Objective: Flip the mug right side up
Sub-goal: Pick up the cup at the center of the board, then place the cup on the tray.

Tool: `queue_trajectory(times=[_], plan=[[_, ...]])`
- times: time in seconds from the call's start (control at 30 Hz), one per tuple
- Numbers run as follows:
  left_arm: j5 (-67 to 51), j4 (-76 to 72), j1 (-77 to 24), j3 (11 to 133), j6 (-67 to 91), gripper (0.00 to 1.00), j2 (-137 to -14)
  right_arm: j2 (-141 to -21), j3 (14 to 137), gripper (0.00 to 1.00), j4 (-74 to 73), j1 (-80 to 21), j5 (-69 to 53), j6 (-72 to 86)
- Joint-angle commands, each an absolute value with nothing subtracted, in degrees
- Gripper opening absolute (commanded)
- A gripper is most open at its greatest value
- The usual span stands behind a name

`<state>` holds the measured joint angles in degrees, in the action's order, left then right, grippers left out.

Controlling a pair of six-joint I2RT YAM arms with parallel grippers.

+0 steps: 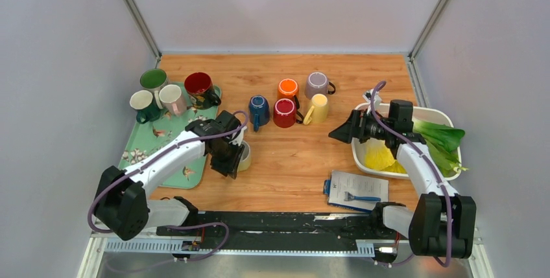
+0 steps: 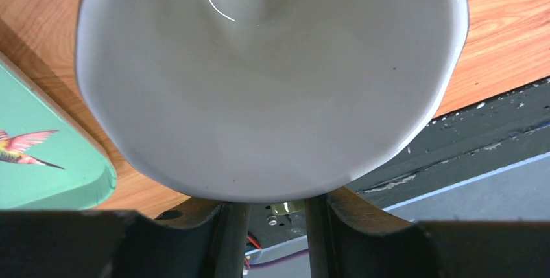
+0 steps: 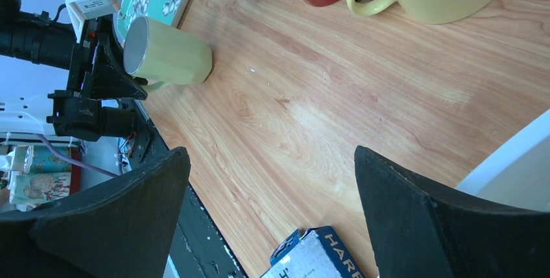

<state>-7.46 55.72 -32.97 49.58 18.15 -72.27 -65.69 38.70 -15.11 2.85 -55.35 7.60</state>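
Observation:
The pale green mug (image 1: pixel 245 155) with a white inside is upright just right of the teal tray, its open mouth turned toward my left wrist. My left gripper (image 1: pixel 231 156) is closing on it at the handle side. In the left wrist view the mug's white inside (image 2: pixel 272 83) fills the frame, and my left gripper (image 2: pixel 272 205) is closing on a pale green bit below the rim. The right wrist view shows the mug (image 3: pixel 170 55) upright, low over the wood. My right gripper (image 1: pixel 338 133) is open and empty above the table, its jaws wide apart (image 3: pixel 272 190).
Blue (image 1: pixel 258 110), red (image 1: pixel 284 113), orange (image 1: pixel 288 88), grey (image 1: pixel 317 84) and yellow (image 1: pixel 318 107) mugs stand at mid-back. The teal tray (image 1: pixel 146 148) at the left holds several mugs. A white bin (image 1: pixel 428 115) with greens is at the right. A blue box (image 1: pixel 355 190) lies in front.

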Motion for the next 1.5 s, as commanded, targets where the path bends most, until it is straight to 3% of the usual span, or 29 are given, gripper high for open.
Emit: queue_trajectory(times=[0.0, 0.17, 0.33, 0.63, 0.97, 1.23, 1.47], plan=[[-9.71, 52.57, -31.32, 51.09, 18.55, 0.38, -73.44, -64.15, 38.94, 1.00, -12.33, 3.84, -55.27, 8.43], [-11.70, 52.31, -29.76, 52.76, 16.93, 0.27, -73.22, -63.60, 38.30, 1.00, -11.99, 4.52, -55.00, 8.59], [-11.04, 51.79, -29.61, 57.35, 11.90, 0.01, -72.22, -62.45, 37.25, 1.00, -11.78, 5.36, -54.84, 9.07], [-3.24, 50.42, -29.04, 61.58, 2.22, 0.00, -67.34, -61.26, 36.08, 1.00, -12.38, 6.94, -54.92, 9.61], [5.43, 51.92, -17.61, 61.71, -0.08, 0.00, -63.40, -62.70, 36.86, 1.00, -12.48, 7.12, -54.60, 9.55], [5.22, 48.68, -5.01, 64.32, 5.66, 0.00, -72.45, -62.66, 37.49, 1.00, -12.82, 7.12, -54.67, 9.60], [6.68, 42.22, -2.00, 66.41, 5.15, 0.00, -80.45, -61.09, 36.32, 1.00, -13.34, 7.63, -54.40, 9.49]])
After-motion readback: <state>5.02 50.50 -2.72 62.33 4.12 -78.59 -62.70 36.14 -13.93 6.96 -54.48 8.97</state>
